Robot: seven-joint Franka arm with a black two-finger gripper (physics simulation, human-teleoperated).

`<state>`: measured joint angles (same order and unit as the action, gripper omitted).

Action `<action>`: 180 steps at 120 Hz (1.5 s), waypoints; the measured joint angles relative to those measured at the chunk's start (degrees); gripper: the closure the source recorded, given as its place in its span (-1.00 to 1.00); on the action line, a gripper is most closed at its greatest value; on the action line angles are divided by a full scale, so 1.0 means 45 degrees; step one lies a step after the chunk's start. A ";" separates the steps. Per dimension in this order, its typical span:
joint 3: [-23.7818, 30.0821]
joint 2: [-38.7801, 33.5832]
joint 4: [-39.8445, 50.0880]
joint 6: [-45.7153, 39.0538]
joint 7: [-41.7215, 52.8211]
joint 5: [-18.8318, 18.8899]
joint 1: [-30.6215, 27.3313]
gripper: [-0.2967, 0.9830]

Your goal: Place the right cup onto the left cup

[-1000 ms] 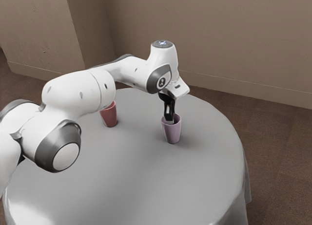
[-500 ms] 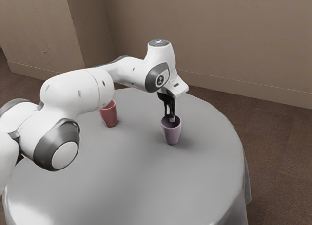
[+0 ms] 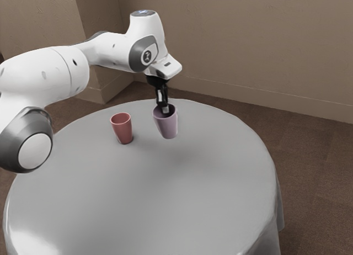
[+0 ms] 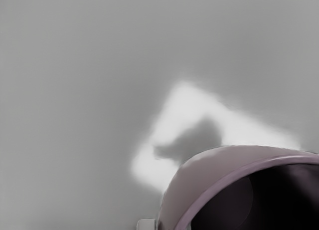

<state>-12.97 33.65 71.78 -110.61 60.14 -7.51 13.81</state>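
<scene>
Purple cup points mouth up — long axis nearly upright.

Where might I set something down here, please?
The table is bare from the red cup to the foreground rim, and from the purple cup to the rim at the exterior view's right. It is tight between the cups, by the hand.
</scene>
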 joint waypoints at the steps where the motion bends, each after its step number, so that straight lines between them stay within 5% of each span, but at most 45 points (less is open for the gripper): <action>1: 0.0008 -0.0061 0.0030 0.0022 -0.0004 0.0041 -0.0038 0.69; 76: 0.0095 -0.1549 0.0939 0.1496 -0.0156 0.2091 -0.2114 0.69; 180: -0.1055 0.0756 -0.1824 0.1569 0.1370 0.2103 -0.2574 0.69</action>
<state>-17.72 37.05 63.57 -103.55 66.30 1.96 2.22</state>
